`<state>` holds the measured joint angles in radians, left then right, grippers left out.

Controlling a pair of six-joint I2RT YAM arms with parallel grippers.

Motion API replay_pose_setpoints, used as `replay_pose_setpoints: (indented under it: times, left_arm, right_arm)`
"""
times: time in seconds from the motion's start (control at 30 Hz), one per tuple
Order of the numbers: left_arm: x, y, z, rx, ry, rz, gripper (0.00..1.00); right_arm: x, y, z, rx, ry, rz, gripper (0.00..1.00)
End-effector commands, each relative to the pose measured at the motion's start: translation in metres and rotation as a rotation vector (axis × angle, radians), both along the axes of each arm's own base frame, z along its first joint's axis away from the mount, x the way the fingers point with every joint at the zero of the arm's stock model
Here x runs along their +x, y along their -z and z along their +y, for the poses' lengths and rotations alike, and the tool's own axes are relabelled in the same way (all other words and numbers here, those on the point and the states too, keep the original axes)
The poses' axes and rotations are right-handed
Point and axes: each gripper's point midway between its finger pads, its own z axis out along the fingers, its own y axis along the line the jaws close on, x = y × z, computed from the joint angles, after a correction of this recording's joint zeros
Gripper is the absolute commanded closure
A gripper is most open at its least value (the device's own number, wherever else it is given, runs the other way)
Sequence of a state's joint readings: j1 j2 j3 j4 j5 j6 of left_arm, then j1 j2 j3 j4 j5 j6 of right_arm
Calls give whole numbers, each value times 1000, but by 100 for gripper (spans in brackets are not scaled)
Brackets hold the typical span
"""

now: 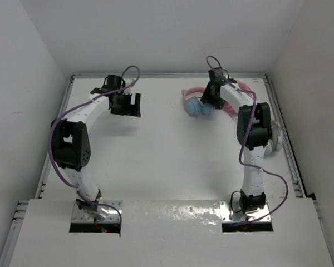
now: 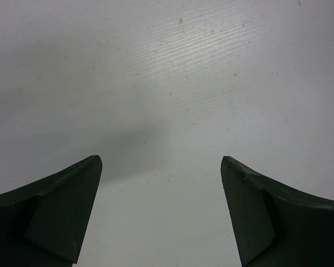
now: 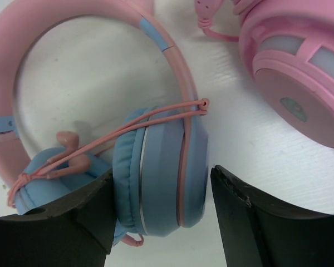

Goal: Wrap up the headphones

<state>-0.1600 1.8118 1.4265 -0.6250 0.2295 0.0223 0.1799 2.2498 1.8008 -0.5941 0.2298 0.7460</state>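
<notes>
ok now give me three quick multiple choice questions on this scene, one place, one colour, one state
1. Where on the table do the blue-cupped headphones lie? A) far right, under the right arm B) near left corner C) between the arm bases
2. What colour is the cable across the blue ear cups? A) white B) pink C) black
3. How is the left gripper? A) shut on the cable B) open over bare table C) shut, holding nothing
1 A: the top view shows them there. 2 B: the right wrist view shows pink strands. 3 B: its fingers stand apart with only table between.
</notes>
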Motion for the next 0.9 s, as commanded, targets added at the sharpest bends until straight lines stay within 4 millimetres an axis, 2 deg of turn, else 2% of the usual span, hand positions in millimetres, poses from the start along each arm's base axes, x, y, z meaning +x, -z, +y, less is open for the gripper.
replay_pose_setpoints:
  times: [0.0, 0.07, 0.13, 0.27, 0.33, 0.4, 0.43, 0.5, 0.53, 0.57, 0.6, 0.63, 0.67, 0.7, 0.73, 0.77, 0.8, 0.83, 0.87]
  left_arm:
    - [13, -28, 4, -15, 1, -91, 14]
    - [14, -28, 5, -12, -1, -93, 14]
    - [13, -28, 6, -11, 0, -92, 14]
    - [14, -26, 5, -16, 1, -86, 14]
    - [16, -29, 5, -16, 0, -91, 14]
    - [18, -35, 5, -16, -1, -102, 14]
    - [18, -38, 6, -13, 2, -110, 14]
    - [17, -46, 7, -6, 15, -132, 14]
    - [15, -52, 8, 2, 31, -150, 14]
    - [14, -55, 8, 9, 42, -162, 14]
    - [11, -59, 7, 2, 62, -170, 14]
    - [8, -60, 7, 11, 93, -179, 15]
    - [3, -70, 6, 6, 115, -208, 15]
    - [-1, -73, 6, 10, 127, -220, 14]
    - [-7, -70, 7, 16, 140, -216, 14]
    - [-12, -79, 7, 22, 172, -243, 14]
    - [-17, -80, 8, 25, 181, -242, 14]
    - [-26, -80, 8, 28, 204, -223, 14]
    - [-35, -88, 6, 29, 271, -243, 13]
  right_arm:
    - [13, -48, 10, 38, -35, -113, 35]
    - [10, -52, 8, 27, -49, -115, 34]
    - [8, -67, 7, 22, -62, -141, 32]
    - [1, -85, 7, 12, -108, -161, 16]
    - [-2, -102, 7, 10, -126, -183, 1]
    - [-9, -112, 6, -5, -170, -180, 1]
    - [-17, -127, 6, -5, -193, -198, 1]
    - [-33, -139, 9, -5, -265, -204, 1]
    - [-54, -148, 6, -9, -297, -207, 1]
    - [-67, -149, 3, -18, -312, -203, 1]
    - [-97, -151, -4, -34, -323, -204, 1]
    - [-111, -153, -10, -53, -319, -222, 1]
    - [-127, -151, -15, -68, -328, -235, 1]
    - [-159, -147, -23, -84, -334, -280, 1]
    - [-174, -146, -28, -95, -332, -313, 1]
    - [-189, -140, -32, -104, -331, -337, 1]
    - [-213, -108, -37, -116, -340, -320, 1]
    - [-226, -127, -40, -123, -340, -436, 1]
    - [-248, -94, -42, -120, -362, -405, 1]
